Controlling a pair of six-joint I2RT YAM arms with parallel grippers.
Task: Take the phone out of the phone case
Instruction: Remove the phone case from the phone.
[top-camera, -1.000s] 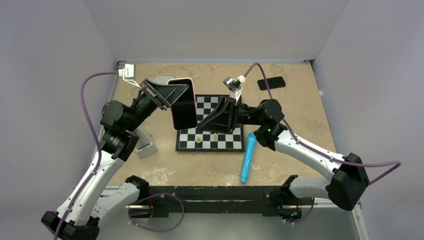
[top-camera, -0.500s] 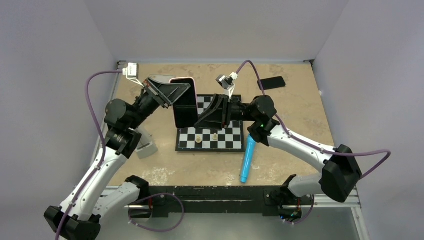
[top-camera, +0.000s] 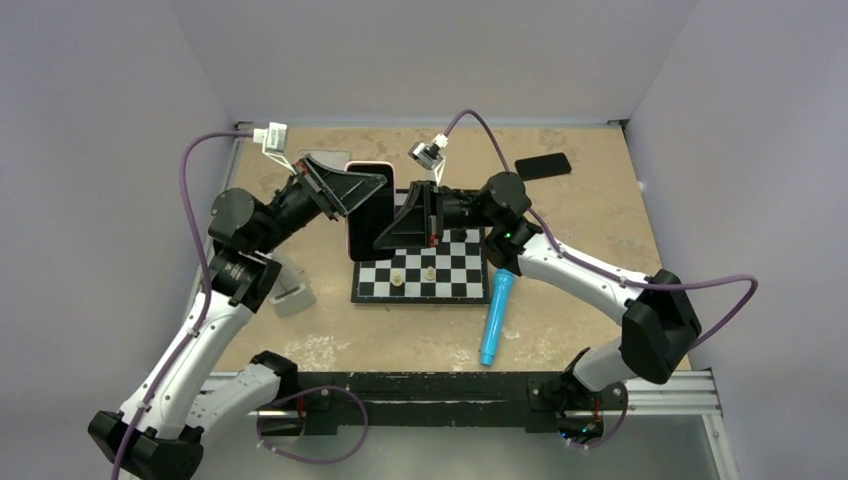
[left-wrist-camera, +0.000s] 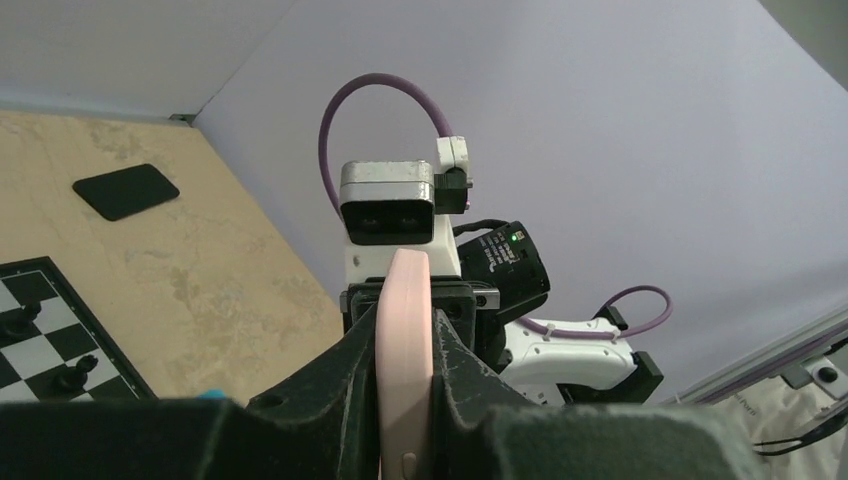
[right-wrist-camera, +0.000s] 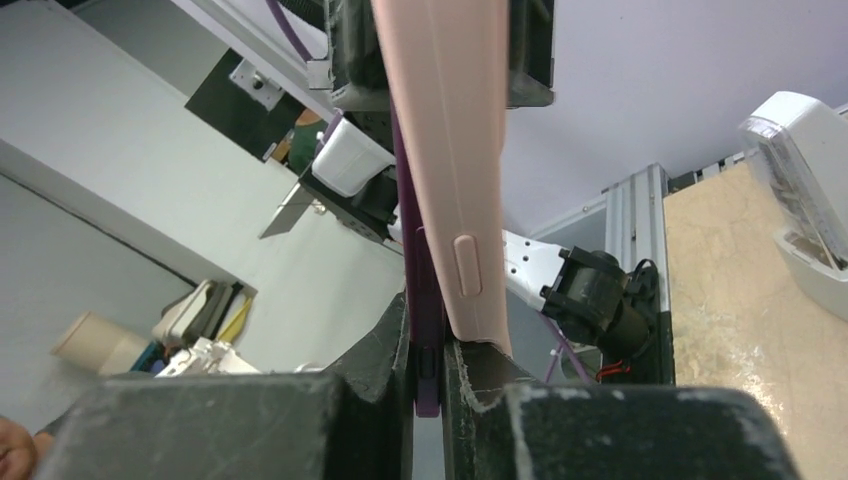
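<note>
The phone (top-camera: 368, 215), dark screen showing and still in its pink phone case (top-camera: 368, 164), is held off the table just left of centre in the upper half of the top view, over the left end of the chessboard (top-camera: 455, 272). The left gripper (top-camera: 378, 182) is clamped narrowly on the case's upper left edge (the pink rim sits between its fingers in its wrist view). The right gripper (right-wrist-camera: 428, 345) pinches a purple edge alongside the pink, apparently the phone's, from the lower right.
</note>
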